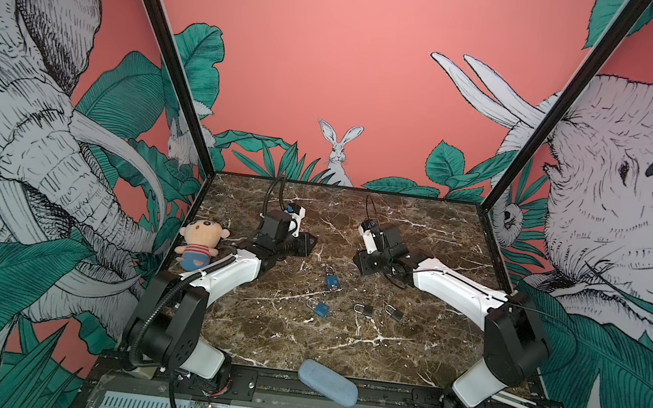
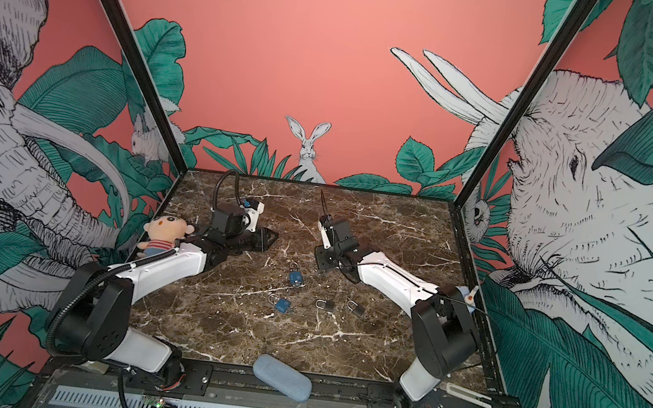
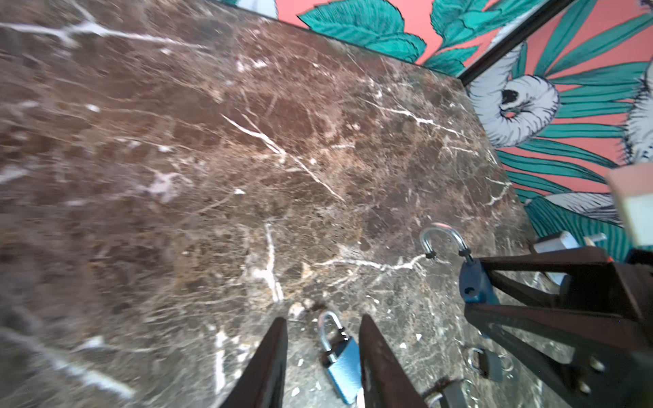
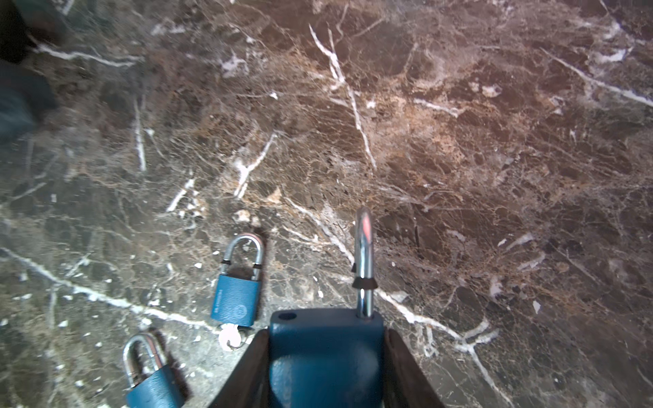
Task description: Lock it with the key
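Firmly gripped in the right jaws: held blue padlock (image 4: 325, 356), body pinched from both sides, shackle (image 4: 364, 254) swung open with one leg out of its hole. Left jaws parted with nothing between them, near mid-bench, facing the right pair.

On the bench (image 1: 418, 232), in front of both arms:
- keyed blue padlock (image 1: 332, 280), pale key (image 4: 229, 338) at its base
- third blue padlock (image 1: 319, 308), nearer the front edge
- dark padlock (image 1: 363, 310) and second dark padlock (image 1: 394, 313), beside it

Surface is dark brown marble with white veins. Plush doll (image 1: 198, 245) at the left edge. Grey-blue pouch (image 1: 327, 387) overhangs the front edge. Walls (image 1: 332, 67) are salmon pink, printed with elephants and green leaves, and a rabbit (image 1: 338, 152) on the back wall.
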